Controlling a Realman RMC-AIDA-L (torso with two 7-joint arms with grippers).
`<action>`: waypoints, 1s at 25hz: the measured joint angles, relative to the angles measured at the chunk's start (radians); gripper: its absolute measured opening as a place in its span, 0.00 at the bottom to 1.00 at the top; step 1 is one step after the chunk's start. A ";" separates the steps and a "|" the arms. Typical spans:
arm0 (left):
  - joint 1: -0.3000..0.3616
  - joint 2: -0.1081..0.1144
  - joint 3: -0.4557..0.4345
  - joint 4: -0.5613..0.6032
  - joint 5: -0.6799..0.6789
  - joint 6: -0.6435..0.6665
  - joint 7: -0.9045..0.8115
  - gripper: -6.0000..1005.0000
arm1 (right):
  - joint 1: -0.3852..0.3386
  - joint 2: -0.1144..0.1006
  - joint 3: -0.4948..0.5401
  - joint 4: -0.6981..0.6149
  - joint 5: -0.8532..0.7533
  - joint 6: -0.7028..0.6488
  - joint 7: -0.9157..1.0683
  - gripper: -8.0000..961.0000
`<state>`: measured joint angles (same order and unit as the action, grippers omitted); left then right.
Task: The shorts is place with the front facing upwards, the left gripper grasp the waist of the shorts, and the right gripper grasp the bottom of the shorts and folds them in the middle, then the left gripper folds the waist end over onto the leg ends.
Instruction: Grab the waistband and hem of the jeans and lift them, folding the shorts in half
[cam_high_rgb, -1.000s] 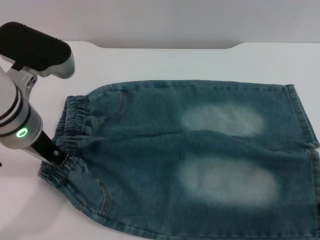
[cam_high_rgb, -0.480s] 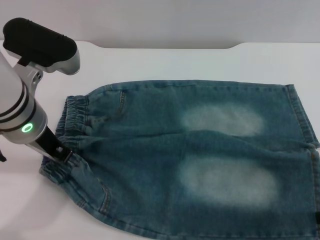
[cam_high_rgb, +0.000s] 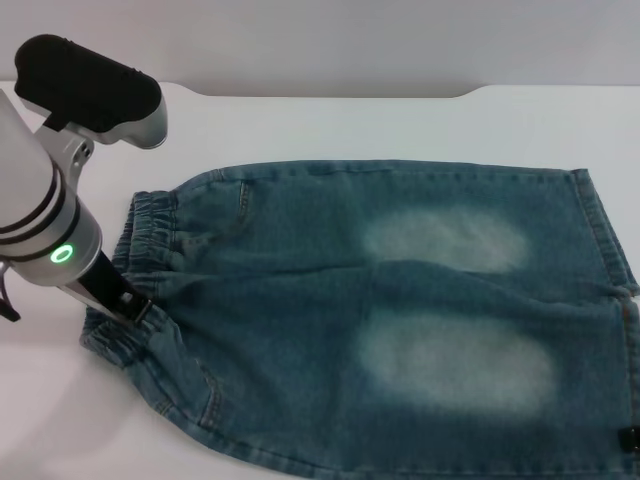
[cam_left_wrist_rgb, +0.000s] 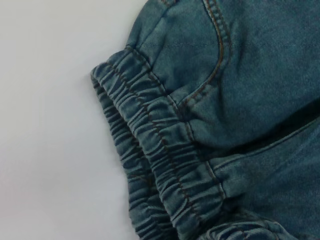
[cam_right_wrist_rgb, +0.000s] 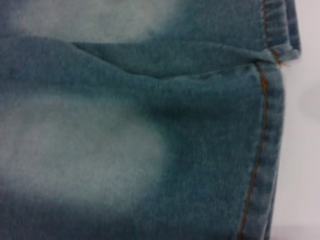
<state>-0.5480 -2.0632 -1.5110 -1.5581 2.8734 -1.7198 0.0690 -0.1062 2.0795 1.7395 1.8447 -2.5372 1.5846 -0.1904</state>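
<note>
- Shorts (cam_high_rgb: 400, 320) lying flat on the white table (cam_high_rgb: 330, 125), front side up, both pale faded patches showing.
- Long axis running side to side across the head view: waist (cam_high_rgb: 140, 265) toward the robot's left, leg ends (cam_high_rgb: 605, 250) toward the right.
- Left gripper (cam_high_rgb: 128, 305) down at the near corner of the waist, black tip touching the gathered elastic. The fingers are pinching fabric, though the tip is half buried in the ruffles and the left wrist view shows only the band (cam_left_wrist_rgb: 160, 165), no fingers.
- Right gripper (cam_high_rgb: 630, 440) barely in the head view, just a dark sliver at the lower right edge beside the near leg hem. Fingers hidden too, but spread, not pressed together.
- Right wrist view looking straight onto the hem stitching (cam_right_wrist_rgb: 260, 150) and the crotch crease, so probably hovering close over the bottom of the shorts.
- Key bit for the fold: each arm already at its own end, left nearest the waist, right nearest the hems.
- Looks like the grasping stage, fold not yet started.
</note>
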 joint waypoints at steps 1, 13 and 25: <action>0.000 0.000 0.000 0.000 0.000 0.000 0.000 0.09 | 0.000 0.000 -0.002 -0.001 0.000 0.000 0.000 0.63; 0.000 0.000 0.000 0.000 0.000 0.000 0.000 0.10 | 0.002 -0.001 0.000 -0.018 0.001 -0.014 0.000 0.56; 0.000 0.001 0.000 0.004 -0.001 0.000 0.008 0.11 | 0.014 -0.003 -0.003 -0.082 0.002 -0.038 -0.018 0.38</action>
<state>-0.5475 -2.0617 -1.5110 -1.5539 2.8720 -1.7196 0.0774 -0.0920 2.0770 1.7368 1.7627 -2.5352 1.5462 -0.2087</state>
